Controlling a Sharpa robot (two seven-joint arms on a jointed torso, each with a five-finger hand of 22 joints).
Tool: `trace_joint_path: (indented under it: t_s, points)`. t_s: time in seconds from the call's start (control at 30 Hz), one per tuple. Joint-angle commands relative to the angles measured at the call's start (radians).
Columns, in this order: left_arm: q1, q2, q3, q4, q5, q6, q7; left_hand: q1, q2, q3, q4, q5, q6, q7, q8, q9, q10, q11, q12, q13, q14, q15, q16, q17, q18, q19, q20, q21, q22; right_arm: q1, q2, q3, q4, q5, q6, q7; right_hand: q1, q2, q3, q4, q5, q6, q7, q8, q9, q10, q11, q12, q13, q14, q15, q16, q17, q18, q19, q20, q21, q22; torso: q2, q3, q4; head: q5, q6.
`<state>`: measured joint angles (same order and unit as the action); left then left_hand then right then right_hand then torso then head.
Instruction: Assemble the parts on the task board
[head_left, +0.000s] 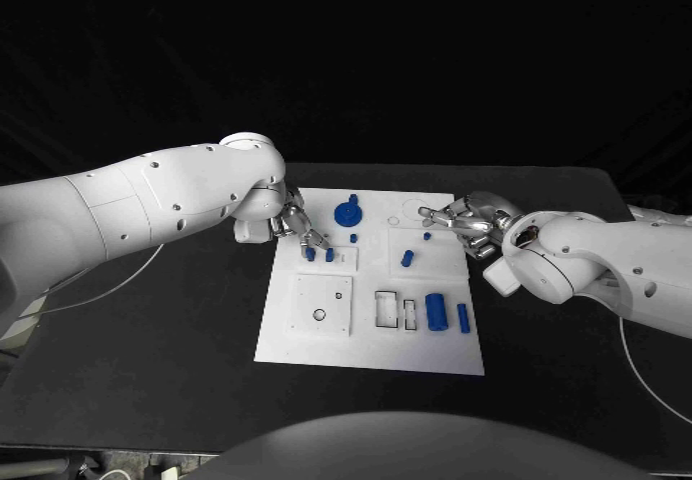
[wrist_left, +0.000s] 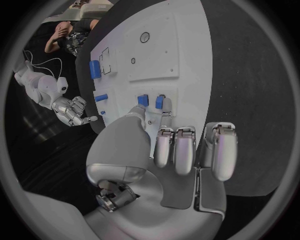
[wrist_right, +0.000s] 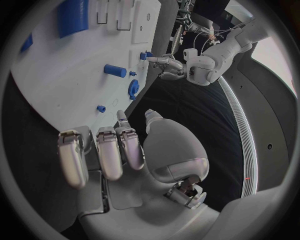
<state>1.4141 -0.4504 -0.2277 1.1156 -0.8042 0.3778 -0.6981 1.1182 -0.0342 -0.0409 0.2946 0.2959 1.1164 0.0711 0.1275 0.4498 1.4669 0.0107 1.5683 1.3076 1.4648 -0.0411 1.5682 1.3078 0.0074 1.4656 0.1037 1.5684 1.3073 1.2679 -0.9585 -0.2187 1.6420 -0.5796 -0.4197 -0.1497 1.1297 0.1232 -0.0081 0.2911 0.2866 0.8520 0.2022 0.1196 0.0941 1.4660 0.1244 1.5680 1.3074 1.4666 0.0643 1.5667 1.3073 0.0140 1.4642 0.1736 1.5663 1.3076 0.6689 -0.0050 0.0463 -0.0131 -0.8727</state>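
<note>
With the left hand (head_left: 293, 222) closed and grasping nothing just above two upright pegs (head_left: 319, 254) on the board (head_left: 368, 345), a careless descent risked toppling them.

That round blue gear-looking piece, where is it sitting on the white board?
In the head view the blue gear sits at the task board's far edge, left of centre, just right of the left hand and beyond two small blue pegs.
</note>
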Motion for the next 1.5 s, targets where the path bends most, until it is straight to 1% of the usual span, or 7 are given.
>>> trace_joint_path:
  t_s: [0.03,0.17,0.3,0.43,0.57,1.23,1.5]
  points:
    - [0.000,0.003,0.000,0.000,0.010,0.003,-0.031,0.003,0.015,0.003,-0.002,0.001,0.003,-0.003,0.004,0.001,0.104,-0.001,0.002,0.263,0.106,0.001,0.003,0.263,-0.007,0.105,-0.006,0.002,0.263,-0.001,0.000,0.000,0.001,-0.003,0.012,-0.004,0.006,0.000,-0.005,-0.002,0.004,0.003,0.002,0.003,0.001,0.105,0.009,0.003,0.263,0.104,0.009,0.004,0.263,-0.014,0.107,0.008,0.004,0.263,0.000,0.0005,0.0002,0.000,0.000]
    - [0.000,0.002,0.000,-0.001,0.009,0.005,-0.031,0.030,0.018,0.009,-0.005,0.009,0.001,-0.005,0.005,0.000,0.104,-0.003,0.002,0.263,0.106,-0.001,0.003,0.263,-0.007,0.105,-0.007,0.002,0.263,-0.001,0.001,0.000,0.000,-0.003,0.012,-0.004,0.007,0.001,-0.005,-0.002,0.004,0.003,0.002,0.003,0.001,0.105,0.009,0.003,0.263,0.104,0.009,0.004,0.263,-0.014,0.107,0.008,0.004,0.263,0.000,0.0002,0.0004,-0.001,0.000]
    - [0.000,0.002,0.000,-0.003,0.008,0.012,-0.032,0.096,0.008,0.023,-0.011,0.080,-0.003,-0.008,0.005,-0.001,0.104,-0.006,0.002,0.263,0.106,-0.003,0.003,0.263,-0.007,0.105,-0.009,0.002,0.263,-0.001,0.001,0.000,0.001,-0.003,0.012,-0.004,0.008,0.001,-0.007,-0.003,0.004,0.003,0.002,0.003,0.001,0.105,0.009,0.003,0.263,0.104,0.009,0.004,0.263,-0.014,0.107,0.008,0.004,0.263,0.000,0.0003,0.0002,-0.001,0.000]
    - [0.000,0.002,0.000,-0.003,0.006,0.019,-0.032,0.158,-0.006,0.036,-0.013,0.181,-0.006,-0.010,0.007,-0.002,0.104,-0.008,0.002,0.263,0.106,-0.005,0.003,0.263,-0.007,0.105,-0.012,0.002,0.263,-0.001,0.001,0.000,0.000,-0.003,0.012,-0.005,0.008,0.001,-0.007,-0.003,0.004,0.003,0.002,0.003,0.001,0.105,0.009,0.003,0.263,0.104,0.009,0.004,0.263,-0.014,0.107,0.008,0.004,0.263,0.000,0.0000,0.0004,-0.001,0.000]
    - [0.000,0.003,0.000,-0.003,0.005,0.024,-0.032,0.178,-0.012,0.040,-0.008,0.219,-0.007,-0.009,0.009,-0.003,0.104,-0.007,0.002,0.263,0.106,-0.005,0.003,0.263,-0.007,0.105,-0.013,0.002,0.263,-0.001,0.001,0.000,0.000,-0.003,0.012,-0.005,0.008,0.001,-0.007,-0.003,0.004,0.003,0.002,0.003,0.001,0.105,0.009,0.003,0.263,0.104,0.009,0.004,0.263,-0.014,0.107,0.008,0.004,0.263,0.000,-0.0001,0.0006,-0.001,0.000]
    - [-0.001,0.006,0.000,-0.005,0.002,0.034,-0.037,0.273,-0.013,0.097,-0.026,0.282,-0.009,-0.015,0.021,0.001,0.104,-0.012,0.002,0.263,0.106,-0.010,0.003,0.263,-0.007,0.105,-0.013,0.002,0.263,-0.001,0.002,0.000,-0.001,-0.003,0.012,-0.006,0.009,0.002,-0.007,-0.003,0.004,0.003,0.002,0.004,0.001,0.105,0.009,0.003,0.263,0.104,0.009,0.004,0.263,-0.014,0.107,0.008,0.004,0.263,0.000,0.0002,0.0004,0.000,0.000]
    - [-0.001,0.007,0.000,-0.005,-0.003,0.037,-0.040,0.281,-0.017,0.104,-0.029,0.284,-0.008,-0.015,0.023,0.003,0.104,-0.012,0.002,0.263,0.106,-0.010,0.003,0.263,-0.007,0.105,-0.012,0.002,0.263,-0.001,0.003,0.000,-0.001,-0.003,0.013,-0.006,0.009,0.002,-0.007,-0.003,0.004,0.003,0.002,0.004,0.001,0.105,0.009,0.003,0.263,0.104,0.009,0.004,0.263,-0.014,0.107,0.008,0.004,0.263,-0.001,0.0002,0.0007,0.001,0.000]
